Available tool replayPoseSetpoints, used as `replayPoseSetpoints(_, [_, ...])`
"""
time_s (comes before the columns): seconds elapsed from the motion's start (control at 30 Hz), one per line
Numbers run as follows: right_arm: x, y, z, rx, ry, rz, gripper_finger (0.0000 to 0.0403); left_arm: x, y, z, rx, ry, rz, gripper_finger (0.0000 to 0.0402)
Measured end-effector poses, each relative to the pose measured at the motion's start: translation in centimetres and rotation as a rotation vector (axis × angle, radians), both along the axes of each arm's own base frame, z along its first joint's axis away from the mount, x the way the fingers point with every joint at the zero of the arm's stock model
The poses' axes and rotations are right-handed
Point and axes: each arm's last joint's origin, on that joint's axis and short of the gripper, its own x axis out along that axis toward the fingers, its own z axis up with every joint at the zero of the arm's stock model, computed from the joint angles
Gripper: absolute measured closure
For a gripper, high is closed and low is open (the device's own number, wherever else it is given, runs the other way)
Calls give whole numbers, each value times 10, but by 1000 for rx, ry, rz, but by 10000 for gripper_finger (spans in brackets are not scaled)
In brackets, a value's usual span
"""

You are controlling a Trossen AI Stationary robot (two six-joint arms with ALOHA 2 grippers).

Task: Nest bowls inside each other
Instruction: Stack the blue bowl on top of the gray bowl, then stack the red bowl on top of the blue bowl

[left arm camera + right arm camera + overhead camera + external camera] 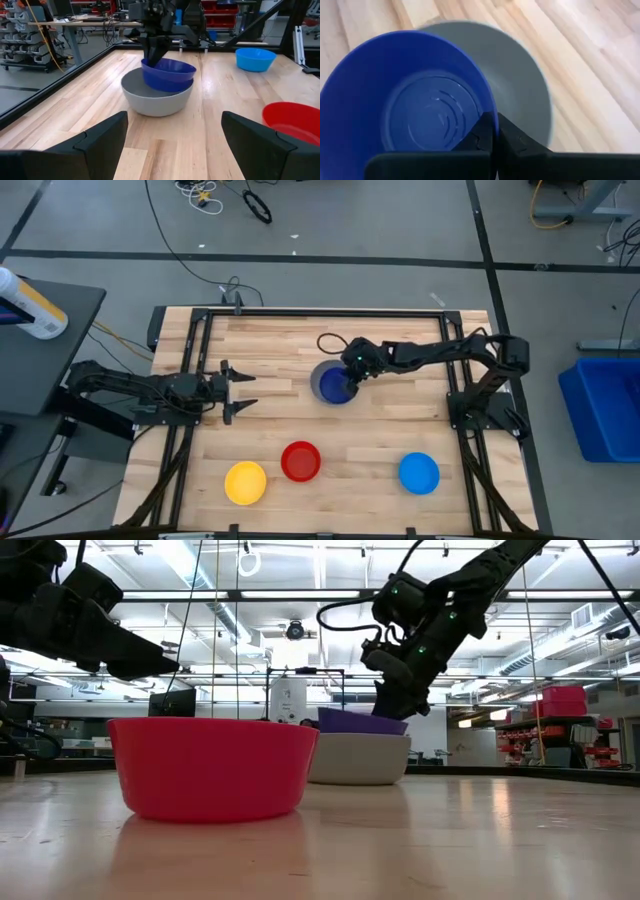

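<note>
A dark blue bowl (169, 74) sits tilted in the larger grey bowl (156, 102) at the middle of the table, with my right gripper (494, 126) shut on its rim. In the high view the blue bowl (336, 386) covers most of the grey bowl (314, 378). My left gripper (245, 392) hovers open to the left of them, level, with nothing between its fingers. Along the near edge stand a yellow bowl (245, 482), a red bowl (300, 461) and a light blue bowl (419, 473), each on its base. My right gripper pinches the dark blue bowl's rim (489, 107) on its far-right side, one finger inside the bowl and one outside. The fingers come slanting down from the table's right side. The bowl is tilted, held side raised, its lower part inside the grey bowl (522, 85).
The wooden table top (400, 340) has a dark frame around it. A black cable loop (330, 340) hangs from my right arm's wrist. The red bowl (213, 768) stands close to the low camera.
</note>
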Motion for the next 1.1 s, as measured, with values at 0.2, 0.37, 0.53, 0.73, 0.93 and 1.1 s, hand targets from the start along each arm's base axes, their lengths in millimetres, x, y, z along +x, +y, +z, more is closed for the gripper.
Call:
replayPoseSetpoints(0.2, [3, 0, -1, -31, -9, 39, 320, 0, 0, 0, 0, 2, 2, 70])
replayPoseSetpoints(0.37, [5, -2, 1, -59, -40, 12, 221, 0, 0, 0, 0, 4, 1, 70])
replayPoseSetpoints(0.53, [13, 14, 6, -71, -105, 57, 174, 0, 0, 0, 3, 4, 3, 70])
replayPoseSetpoints(0.73, [32, 73, 34, -73, -145, 200, 182, 0, 0, 0, 5, 5, 10, 70])
replayPoseSetpoints(0.93, [40, 129, 36, 39, -159, 272, 207, 0, 0, 0, 3, 4, 10, 70])
replayPoseSetpoints(1.1, [59, 159, 6, 130, -107, 307, 212, 0, 0, 0, 2, 5, 10, 70])
